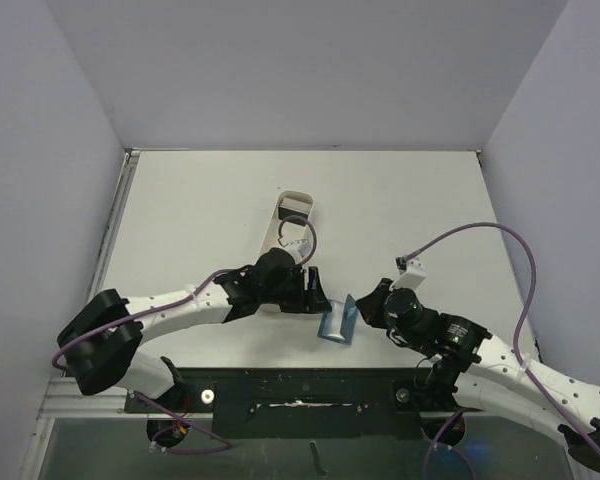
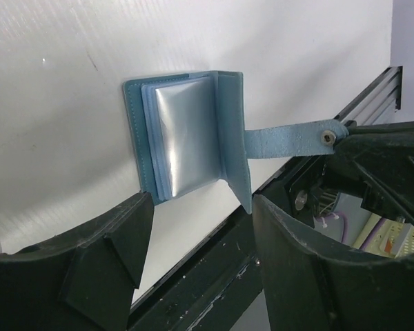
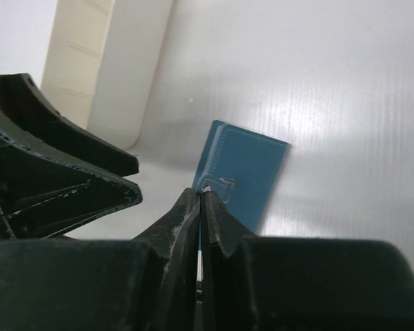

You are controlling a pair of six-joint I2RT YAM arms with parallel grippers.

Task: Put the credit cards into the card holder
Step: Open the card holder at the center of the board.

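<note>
The card holder [image 1: 337, 322] is on the table [image 1: 410, 200] close to its near edge, between the two grippers and nearer to the right one. It is open, and its lighter blue inside faces the left wrist camera. There the top clear pocket [image 2: 186, 131] bulges a little and shines silver, so I cannot tell if a card is inside it. The snap tab [image 2: 290, 140] is stretched out straight from the outer cover. The right gripper [image 3: 202, 200] pinches the end of this tab, with its two fingers pressed flat together on it. The left gripper [image 2: 201, 207] hangs just beside the holder on the other side, its fingers spread apart and touching nothing. Further back on the table, behind the left gripper, is the long white tray [image 3: 107, 76]. A small dark shape [image 1: 296, 207] lies in its far end, too small to name with certainty.
</note>
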